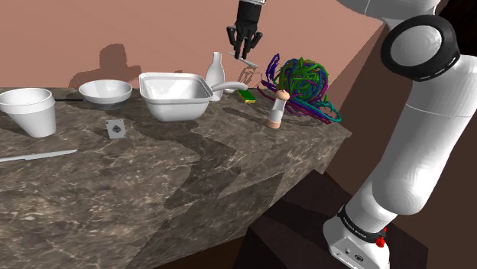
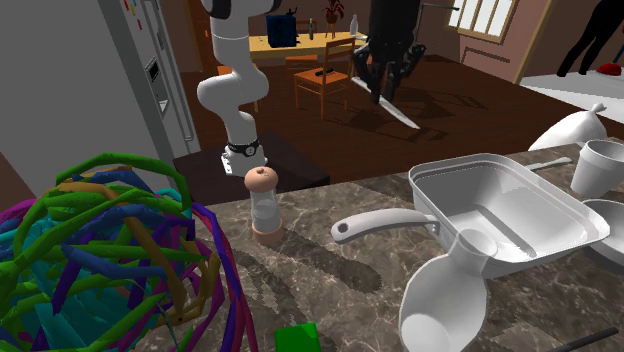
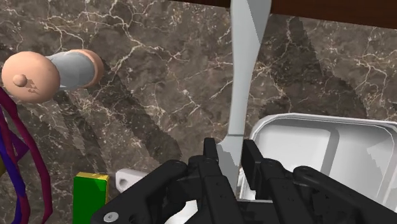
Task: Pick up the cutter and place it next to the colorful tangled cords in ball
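Note:
My gripper hangs in the air above the back of the counter, between the white bottle and the ball of colourful tangled cords. It is shut on the cutter, a grey knife, held near one end, with its long blade pointing away from the fingers. From the second exterior view the gripper holds the knife slanting down, high over the counter. The cord ball rests on the counter's end by the wall, and a few cords lie beside the ball.
A pepper mill stands in front of the cord ball, and a green block lies between it and the bottle. A white handled pan, a bowl and a cup line the marble counter. Another knife lies near the front.

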Tool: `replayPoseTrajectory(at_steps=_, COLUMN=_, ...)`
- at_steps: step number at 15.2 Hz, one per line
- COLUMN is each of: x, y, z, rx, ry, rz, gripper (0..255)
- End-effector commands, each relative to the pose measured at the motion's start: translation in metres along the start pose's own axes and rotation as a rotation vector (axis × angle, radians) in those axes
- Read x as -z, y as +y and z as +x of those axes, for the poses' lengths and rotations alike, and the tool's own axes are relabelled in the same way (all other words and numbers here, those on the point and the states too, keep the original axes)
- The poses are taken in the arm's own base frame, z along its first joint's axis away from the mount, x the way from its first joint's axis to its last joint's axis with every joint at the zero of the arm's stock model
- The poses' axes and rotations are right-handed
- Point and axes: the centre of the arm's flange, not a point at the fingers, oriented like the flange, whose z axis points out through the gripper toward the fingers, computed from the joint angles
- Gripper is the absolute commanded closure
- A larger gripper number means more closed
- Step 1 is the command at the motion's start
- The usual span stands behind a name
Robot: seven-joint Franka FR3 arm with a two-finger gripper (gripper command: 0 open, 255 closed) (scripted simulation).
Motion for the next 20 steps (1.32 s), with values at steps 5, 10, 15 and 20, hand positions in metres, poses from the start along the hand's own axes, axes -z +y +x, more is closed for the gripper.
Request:
replayPoseTrajectory(at_steps=5, x=0.031, y=0.000, z=-0.001, rx=0.000, ry=-0.001, rz=0.000, gripper=255)
replayPoseTrajectory(at_steps=10, x=0.058, y=0.000, z=-0.002, rx=0.000, ry=-0.001, rz=0.000, gripper=255)
replayPoseTrajectory(at_steps=15, x=0.065, y=0.038, z=-0.010, rx=0.000, ry=-0.001, rz=0.000, gripper=255)
replayPoseTrajectory(at_steps=20, x=0.067, y=0.103, z=-0.024, rx=0.000, ry=-0.001, rz=0.000, gripper=255)
